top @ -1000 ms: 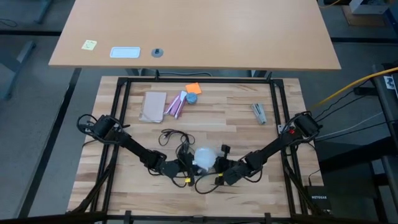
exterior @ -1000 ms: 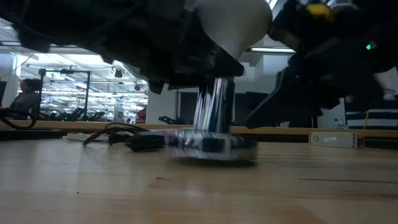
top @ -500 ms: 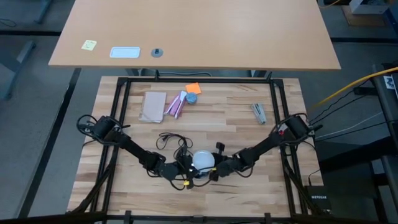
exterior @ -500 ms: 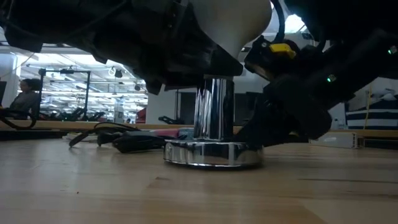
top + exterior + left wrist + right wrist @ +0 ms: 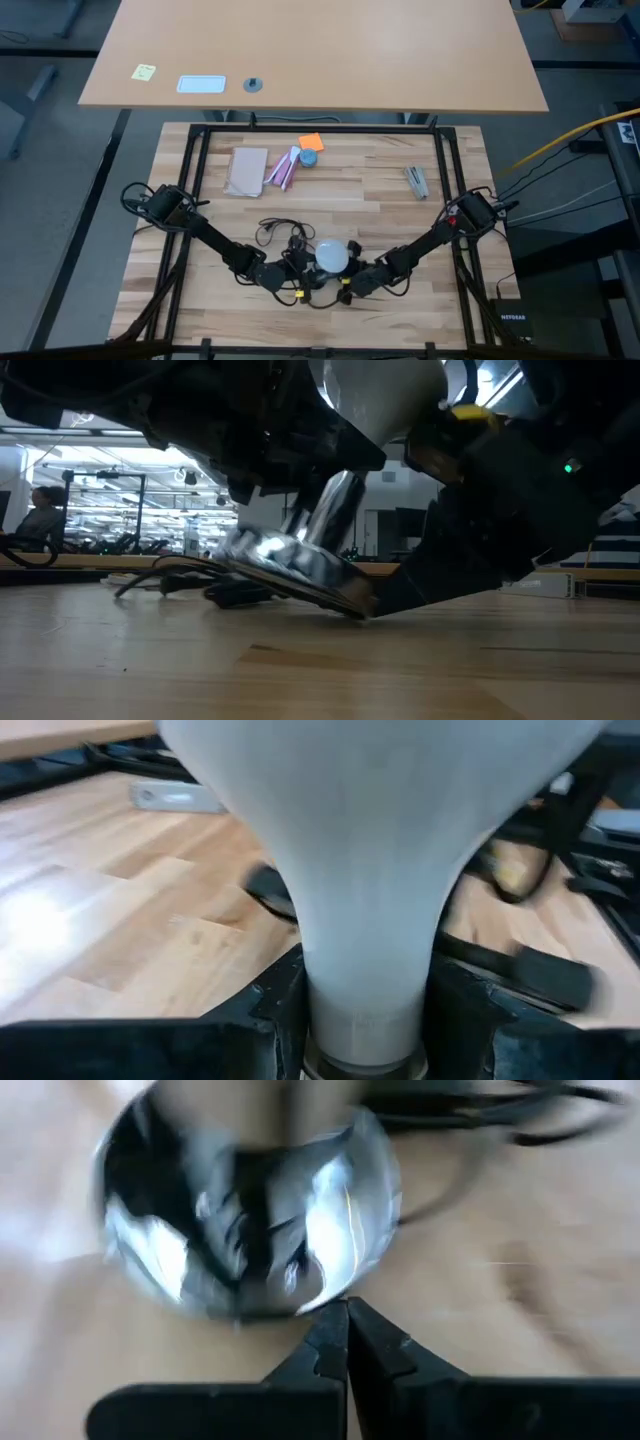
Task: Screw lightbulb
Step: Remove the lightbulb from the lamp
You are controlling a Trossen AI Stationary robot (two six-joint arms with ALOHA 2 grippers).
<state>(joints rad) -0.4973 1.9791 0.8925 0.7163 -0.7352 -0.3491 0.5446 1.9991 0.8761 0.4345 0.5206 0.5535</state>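
Note:
The frosted white lightbulb (image 5: 332, 255) sits near the table's near edge with my left gripper (image 5: 365, 1025) part open, holding it. Its neck goes into the stem of the chrome socket (image 5: 300, 565). The socket is tilted: the left side of its disc is raised and the right rim (image 5: 362, 607) rests on the wood. My right gripper (image 5: 347, 1320) is shut and low, coming from the right, with its tips at that rim. The socket's dark cord (image 5: 280, 225) trails toward the far left. My left gripper pinches the bulb's narrow neck (image 5: 365, 1000) between its two fingers (image 5: 285, 1010), just above the socket's stem. It comes nearly level from the table's left. The bulb stands globe up, leaning with the tilted socket. My right gripper's shut fingertips (image 5: 335, 1335) meet the rim of the socket's disc (image 5: 320, 1302) on its right side, slanting down from the table's right. That rim is down on the table beside the tips.
At the far side lie a tan card (image 5: 246, 170), a pink-and-white packet (image 5: 283, 168), an orange scrap (image 5: 311, 141) and a small metal piece (image 5: 417, 181). A black frame (image 5: 195, 180) borders the tabletop. A person (image 5: 40, 520) sits far off in the room.
My right gripper has sunk and rolled, closing in on the socket's disc from the right, and stays shut. The socket, which stood flat and upright, has tipped: the left side of its disc has come up while its right rim stays on the table. The bulb leans with it.

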